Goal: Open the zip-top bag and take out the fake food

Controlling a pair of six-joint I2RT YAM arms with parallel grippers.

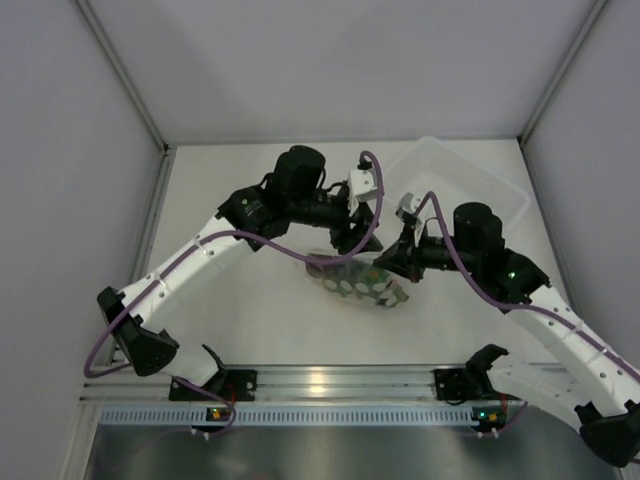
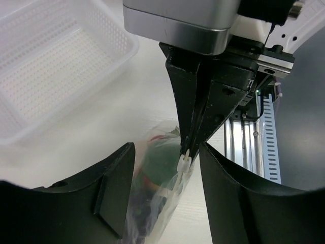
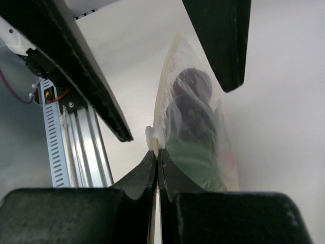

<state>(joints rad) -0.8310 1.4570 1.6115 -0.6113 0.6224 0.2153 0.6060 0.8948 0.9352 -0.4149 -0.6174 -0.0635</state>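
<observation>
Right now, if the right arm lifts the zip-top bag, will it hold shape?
Probably not: the zip-top bag looks thin and wrinkled, so it should sag. The fake food inside will likely slump downward. The right fingers hold only the zipper strip; it may slip.

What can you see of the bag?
The bag is small, clear, crinkly plastic with a white tab on its top edge. Green, maroon and red fake food shows inside. It is held on edge over the table. The shut right fingers pinch its edge at the tab; the open left fingers straddle it. Seal state unclear.
</observation>
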